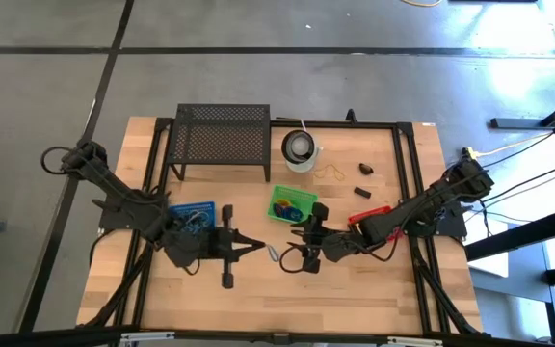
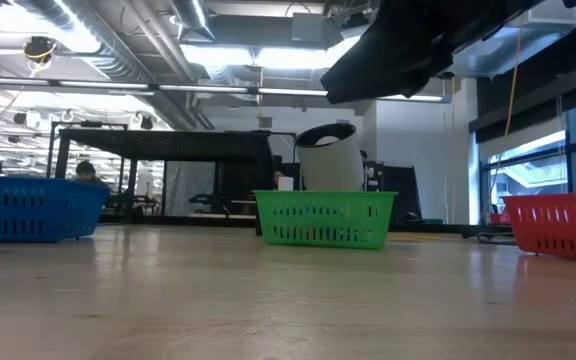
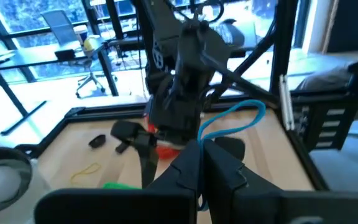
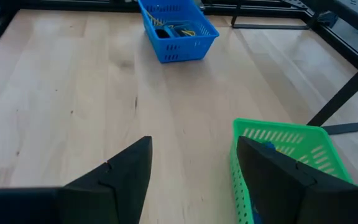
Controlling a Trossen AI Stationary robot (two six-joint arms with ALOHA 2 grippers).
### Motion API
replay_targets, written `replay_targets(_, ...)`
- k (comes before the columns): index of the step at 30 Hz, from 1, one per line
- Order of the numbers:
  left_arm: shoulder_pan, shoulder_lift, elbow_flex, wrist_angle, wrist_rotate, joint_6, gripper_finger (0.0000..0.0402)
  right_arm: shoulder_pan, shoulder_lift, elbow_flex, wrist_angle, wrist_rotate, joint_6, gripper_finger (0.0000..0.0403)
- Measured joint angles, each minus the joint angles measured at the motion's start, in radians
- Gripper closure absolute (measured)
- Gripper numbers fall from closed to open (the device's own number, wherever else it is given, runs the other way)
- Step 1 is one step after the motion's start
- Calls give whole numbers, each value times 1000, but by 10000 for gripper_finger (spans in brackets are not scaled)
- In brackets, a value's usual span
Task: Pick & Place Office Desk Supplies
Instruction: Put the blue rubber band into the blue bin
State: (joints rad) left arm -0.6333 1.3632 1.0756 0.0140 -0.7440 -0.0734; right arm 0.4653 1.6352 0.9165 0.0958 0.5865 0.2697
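My left gripper [image 1: 261, 247] is raised above the middle of the table and shut on a thin blue loop [image 3: 236, 117], one of the office desk supplies. Just to its right, my right gripper [image 1: 295, 247] faces it, open and with nothing between its fingers [image 4: 123, 168]. A blue basket [image 1: 193, 214] with small items inside, a green basket [image 1: 292, 202] and a red basket [image 2: 558, 225] rest on the tabletop. A yellow band [image 1: 333, 173] and two small black clips [image 1: 366, 169] lie on the wood at the far right. My left gripper pinches one end of the blue loop [image 3: 202, 138] between its two fingertips. The fingers lie nearly level and point toward the table's right side. The rest of the loop curves out beyond the tips, lifted clear of the table.
A black mesh rack [image 1: 222, 135] stands at the far edge, with a round white cup [image 1: 300, 147] to its right. The green basket [image 4: 291, 155] sits close beside my right gripper's fingers. Bare wood stretches along the table's near side [image 2: 268, 300].
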Motion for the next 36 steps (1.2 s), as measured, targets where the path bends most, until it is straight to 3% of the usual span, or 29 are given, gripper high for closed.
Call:
replay_targets(5,-11,3,0,-208,-43,-108,394,-5,0,0,0,0,1,165)
replay_targets(11,2,5,0,-725,-33,-616,394,-6,0,0,0,0,2,165)
replay_targets(14,10,4,-2,-996,48,-888,394,-7,0,0,0,0,2,165)
replay_targets(18,11,4,-61,-1223,167,-1156,394,-7,0,0,0,0,2,165)
replay_targets(26,11,4,-248,-1232,353,-1357,394,-8,0,0,0,0,2,165)
replay_targets(36,11,4,-301,-1198,363,-1359,378,-26,0,0,0,0,9,165)
